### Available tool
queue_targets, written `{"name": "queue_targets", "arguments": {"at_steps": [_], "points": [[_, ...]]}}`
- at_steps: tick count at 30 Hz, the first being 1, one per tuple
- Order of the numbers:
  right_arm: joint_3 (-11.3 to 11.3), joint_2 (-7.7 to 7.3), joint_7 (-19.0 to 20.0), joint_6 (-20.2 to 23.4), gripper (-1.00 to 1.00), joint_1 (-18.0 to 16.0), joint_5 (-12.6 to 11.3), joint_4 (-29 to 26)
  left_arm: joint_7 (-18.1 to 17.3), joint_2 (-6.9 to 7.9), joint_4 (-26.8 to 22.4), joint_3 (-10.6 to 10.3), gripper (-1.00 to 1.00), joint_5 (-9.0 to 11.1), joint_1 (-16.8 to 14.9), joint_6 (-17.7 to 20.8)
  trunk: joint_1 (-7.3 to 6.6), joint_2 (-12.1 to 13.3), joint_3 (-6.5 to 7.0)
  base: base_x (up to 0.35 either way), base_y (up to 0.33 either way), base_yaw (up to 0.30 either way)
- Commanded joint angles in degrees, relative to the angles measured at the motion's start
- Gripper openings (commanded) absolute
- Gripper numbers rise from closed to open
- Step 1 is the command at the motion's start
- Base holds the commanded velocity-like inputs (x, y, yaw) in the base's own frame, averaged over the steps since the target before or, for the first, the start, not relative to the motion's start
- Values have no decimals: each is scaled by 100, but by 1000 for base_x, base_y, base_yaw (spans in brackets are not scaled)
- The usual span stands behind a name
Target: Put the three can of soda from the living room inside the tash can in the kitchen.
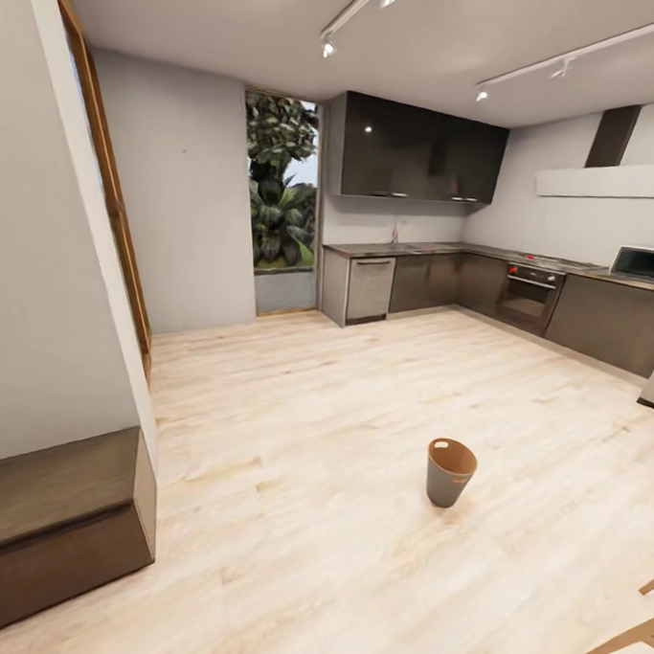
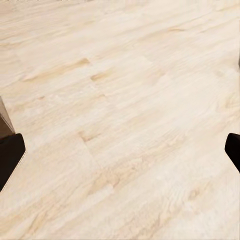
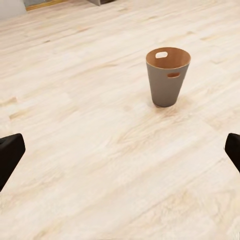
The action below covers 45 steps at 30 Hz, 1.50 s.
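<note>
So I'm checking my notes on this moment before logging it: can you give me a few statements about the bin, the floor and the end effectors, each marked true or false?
1. The bin stands upright on the wood floor. True.
2. A soda can lies on the floor beside the bin. False: the floor around it is bare.
3. The right end effector is open and holds nothing. True.
4. The bin sits on the kitchen counter. False: it is on the floor, well short of the counter.
5. The left end effector grips the bin. False: its fingers are apart over bare floor.
</note>
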Motion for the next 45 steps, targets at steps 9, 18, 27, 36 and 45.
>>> {"name": "queue_targets", "arguments": {"at_steps": [9, 18, 27, 36, 45], "points": [[2, -1, -3, 3, 100, 0, 29, 3, 6, 0, 0, 0, 100, -4, 0, -5, 0, 0, 0, 238, 91, -1], [1, -2, -8, 3, 100, 0, 28, 0, 7, 0, 7, 5, 100, -6, 0, 2, 0, 0, 0, 201, -142, 0], [7, -4, -1, 6, 100, 0, 7, 7, 9, 0, 8, 6, 100, -6, 0, -4, 0, 0, 2, 212, -203, -109], [6, -7, 8, 2, 100, 0, -1, 9, 10, 0, 8, 5, 100, -6, 0, -5, 0, 0, 22, 215, -172, -231], [2, -4, 9, 0, 100, 0, -4, 9, -17, 6, 8, 12, 100, -7, 0, 2, 0, 0, 40, 117, -54, -174]]}}
